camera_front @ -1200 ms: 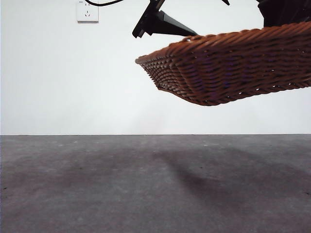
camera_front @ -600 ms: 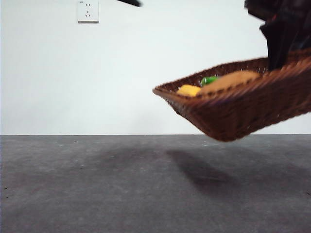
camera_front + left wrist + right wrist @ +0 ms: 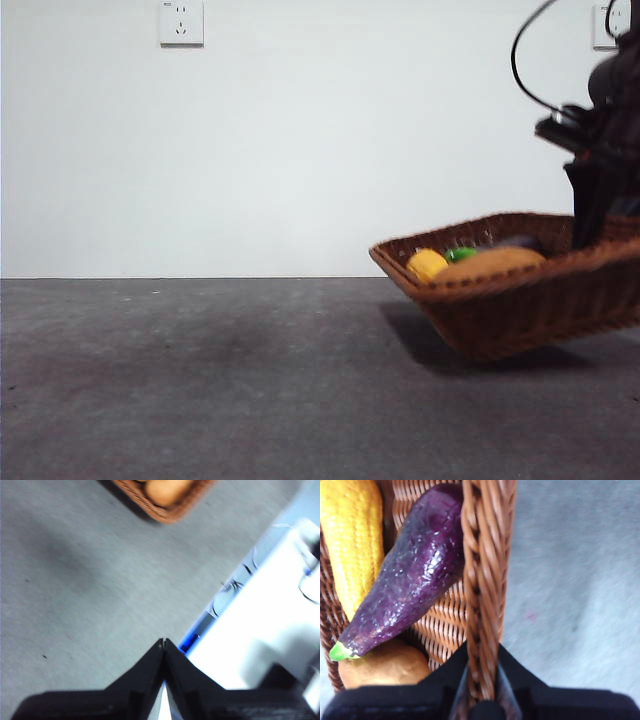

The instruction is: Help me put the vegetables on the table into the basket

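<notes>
The brown wicker basket [image 3: 520, 300] hangs tilted, low over the table [image 3: 200, 380] at the right; I cannot tell if it touches. In it lie the tan potato [image 3: 490, 263], the yellow piece [image 3: 427, 264] and the purple eggplant [image 3: 515, 241] with its green cap. My right gripper [image 3: 598, 205] is shut on the basket's braided rim [image 3: 480, 580]; its wrist view shows the eggplant [image 3: 405, 590], the yellow piece [image 3: 350, 545] and the potato [image 3: 385, 667] inside. My left gripper [image 3: 163, 645] is shut and empty, high above the table, away from the basket [image 3: 165, 510].
A white wall with a socket [image 3: 181, 22] stands behind the table. In the left wrist view the table's edge meets a white surface with cables [image 3: 260, 605].
The basket has come down from high in the front view to just over the table and shifted right. The other arm's black tip has left the top of that view.
</notes>
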{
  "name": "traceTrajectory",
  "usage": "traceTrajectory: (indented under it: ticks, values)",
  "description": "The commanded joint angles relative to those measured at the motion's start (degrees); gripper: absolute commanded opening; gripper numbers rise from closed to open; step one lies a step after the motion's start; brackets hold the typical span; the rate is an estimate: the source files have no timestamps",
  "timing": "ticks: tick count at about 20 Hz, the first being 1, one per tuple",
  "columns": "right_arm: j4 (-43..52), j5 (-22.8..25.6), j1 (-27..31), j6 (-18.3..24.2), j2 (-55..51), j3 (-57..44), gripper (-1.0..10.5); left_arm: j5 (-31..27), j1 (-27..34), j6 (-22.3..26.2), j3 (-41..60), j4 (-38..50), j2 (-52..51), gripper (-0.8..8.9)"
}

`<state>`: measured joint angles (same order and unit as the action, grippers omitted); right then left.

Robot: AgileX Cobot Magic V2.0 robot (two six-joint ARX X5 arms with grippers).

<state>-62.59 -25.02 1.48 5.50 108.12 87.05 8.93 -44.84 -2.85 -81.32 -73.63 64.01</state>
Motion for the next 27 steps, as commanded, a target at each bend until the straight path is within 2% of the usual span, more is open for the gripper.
traceTrajectory:
  ticks: [1, 4, 10, 16, 17, 18, 20, 21, 23, 27]
  values:
    - [1.6, -3.2, 0.6, 1.7, 2.0, -0.2, -0.2, 0.0, -2.0, -2.1, 0.2, -1.2, -2.5, -0.04]
    - [3.0, -6.3, 0.9, 1.8, 5.2, 0.9, -0.2, 0.0, -4.1, -3.7, 0.2, -1.7, -5.4, -0.04]
    - [2.5, -6.1, 0.9, 1.6, 11.4, 7.8, -0.2, 0.0, -4.5, -5.2, 0.2, -1.8, -7.9, -0.05]
    - [2.7, -5.4, 0.9, 1.6, 13.9, 8.2, -0.2, 0.0, -4.5, -5.8, 0.2, -1.8, -7.8, -0.05]
    - [3.1, -5.5, 0.9, 1.7, 13.9, 8.2, 0.2, 0.0, -4.5, -5.8, 0.2, -1.8, -7.8, -0.04]
    - [3.4, -5.5, 0.9, 1.6, 13.9, 8.2, 1.4, 0.0, -4.5, -5.9, 0.2, -1.8, -7.8, -0.05]
    - [3.3, -5.5, 0.8, 1.6, 13.9, 8.2, 4.8, 0.0, -4.5, -5.9, 0.2, -1.8, -7.8, -0.04]
    - [3.0, -5.4, 0.8, 1.6, 13.9, 8.2, 5.8, 0.0, -4.5, -6.0, 0.2, -1.8, -7.8, -0.04]
    - [1.2, -5.3, 0.8, 1.5, 13.7, 8.4, 5.7, 0.0, -4.5, -6.0, 0.2, -1.8, -7.8, -0.04]
    - [-2.2, 1.5, 0.8, -0.4, 7.6, 8.5, 5.6, 0.0, -5.0, -6.0, 0.2, -1.9, -8.8, -0.04]
